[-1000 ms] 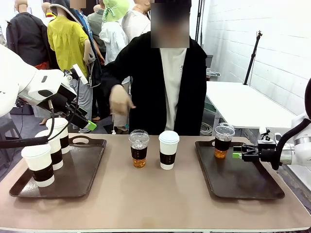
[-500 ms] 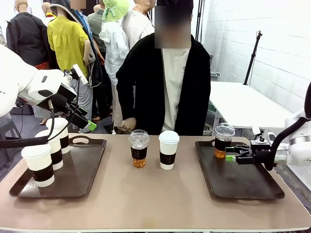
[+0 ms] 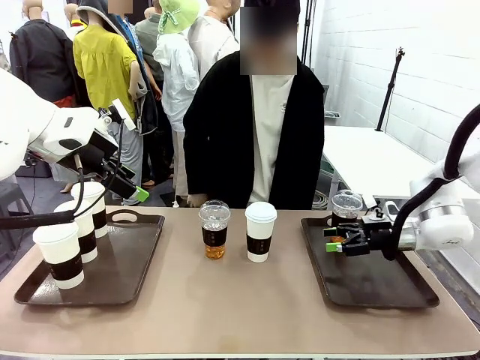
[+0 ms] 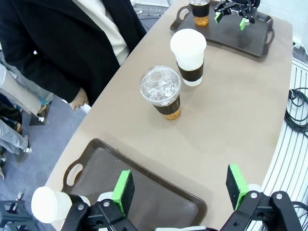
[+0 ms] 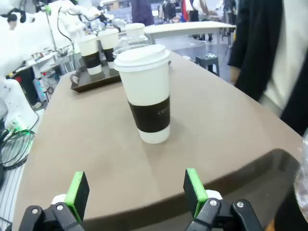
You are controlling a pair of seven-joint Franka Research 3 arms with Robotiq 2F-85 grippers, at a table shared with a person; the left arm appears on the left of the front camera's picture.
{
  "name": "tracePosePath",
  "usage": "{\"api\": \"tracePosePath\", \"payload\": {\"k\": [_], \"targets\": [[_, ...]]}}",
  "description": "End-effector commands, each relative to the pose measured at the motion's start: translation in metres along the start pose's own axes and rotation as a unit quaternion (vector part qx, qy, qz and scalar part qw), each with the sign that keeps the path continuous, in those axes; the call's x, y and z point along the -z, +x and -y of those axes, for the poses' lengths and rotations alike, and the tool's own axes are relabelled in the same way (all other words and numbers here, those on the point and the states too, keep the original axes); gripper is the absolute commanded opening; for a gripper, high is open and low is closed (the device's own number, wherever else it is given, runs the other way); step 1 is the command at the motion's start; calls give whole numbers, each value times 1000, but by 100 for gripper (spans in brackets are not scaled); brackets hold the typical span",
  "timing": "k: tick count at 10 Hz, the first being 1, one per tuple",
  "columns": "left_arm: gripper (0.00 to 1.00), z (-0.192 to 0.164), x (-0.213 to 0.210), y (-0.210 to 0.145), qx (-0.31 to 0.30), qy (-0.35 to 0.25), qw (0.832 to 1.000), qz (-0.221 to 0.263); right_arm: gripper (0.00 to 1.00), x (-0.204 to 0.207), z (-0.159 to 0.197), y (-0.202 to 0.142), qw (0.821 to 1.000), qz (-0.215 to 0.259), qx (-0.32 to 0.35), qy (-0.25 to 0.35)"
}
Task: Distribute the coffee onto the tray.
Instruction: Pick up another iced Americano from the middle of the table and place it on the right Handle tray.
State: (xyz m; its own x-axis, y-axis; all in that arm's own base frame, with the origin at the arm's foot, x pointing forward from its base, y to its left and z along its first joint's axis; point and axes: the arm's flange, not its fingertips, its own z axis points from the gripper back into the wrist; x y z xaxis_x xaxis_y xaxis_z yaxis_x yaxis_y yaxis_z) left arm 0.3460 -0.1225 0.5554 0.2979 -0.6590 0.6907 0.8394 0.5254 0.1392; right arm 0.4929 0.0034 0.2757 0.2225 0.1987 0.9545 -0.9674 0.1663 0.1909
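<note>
Finds paper cup at table centre, iced cup at its 9 o'clock, second iced cup at 11 o'clock on right tray near right gripper (jaws wide, empty), three paper cups on left tray below left gripper, equally wide.

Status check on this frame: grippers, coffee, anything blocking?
Left gripper open above left tray; right gripper open, low over right tray. Paper cup and iced cup mid-table, off trays. Nothing between right gripper and paper cup.
</note>
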Motion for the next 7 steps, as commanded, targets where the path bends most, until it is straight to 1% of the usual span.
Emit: {"api": "tracePosePath", "payload": {"k": [1,2,4,7], "targets": [[100,-1,0,0,-4,-2,1000,-2,100,19,7,-2,1000,4,-24,-8],[100,-1,0,0,-4,-2,1000,-2,100,31,10,-1,1000,8,-27,4],[100,-1,0,0,-4,-2,1000,-2,100,49,16,-1,999,20,-35,5],[100,-1,0,0,-4,-2,1000,-2,100,61,23,-5,999,24,-30,4]]}}
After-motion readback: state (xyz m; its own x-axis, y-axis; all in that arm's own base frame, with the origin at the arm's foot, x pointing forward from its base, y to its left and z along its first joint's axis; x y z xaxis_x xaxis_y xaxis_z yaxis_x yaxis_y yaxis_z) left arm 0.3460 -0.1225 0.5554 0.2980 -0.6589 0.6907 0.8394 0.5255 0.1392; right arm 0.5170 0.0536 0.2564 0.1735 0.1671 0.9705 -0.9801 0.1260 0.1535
